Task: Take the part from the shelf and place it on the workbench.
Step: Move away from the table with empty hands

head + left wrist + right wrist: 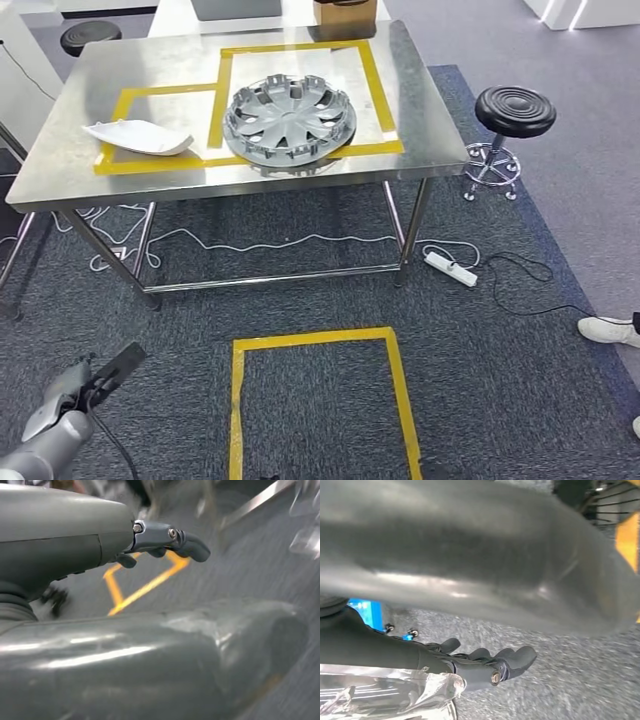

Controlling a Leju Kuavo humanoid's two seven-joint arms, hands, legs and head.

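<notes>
Left hand (113, 368): low beside the body, fingers stretched out straight, holding nothing; you see the same slack, released fingers (171, 539) in the left wrist view, over carpet and yellow tape.

Right hand (482, 665): fingers extended together, nothing between them; a crinkled clear film lies against the wrist cover, but no grasp on it shows.

Floor square (321, 400): yellow tape outline on the dark carpet, just ahead of you, between you and the workbench (68, 160).

Workbench: steel top with two taped yellow zones.

Wheel cover (290, 117): silver, spoked, lying flat inside the larger zone.

White curved panel (140, 136): resting in the smaller zone, apart from the wheel cover.

Round black stool (515, 110): just off the bench's right end.

Power strip (450, 267): on the carpet near a bench leg.

Step, as judged: both hands are free and parts already sit on the bench, so you appear between deliveries. Next calls for turning toward the shelf and reaching for a part.
</notes>
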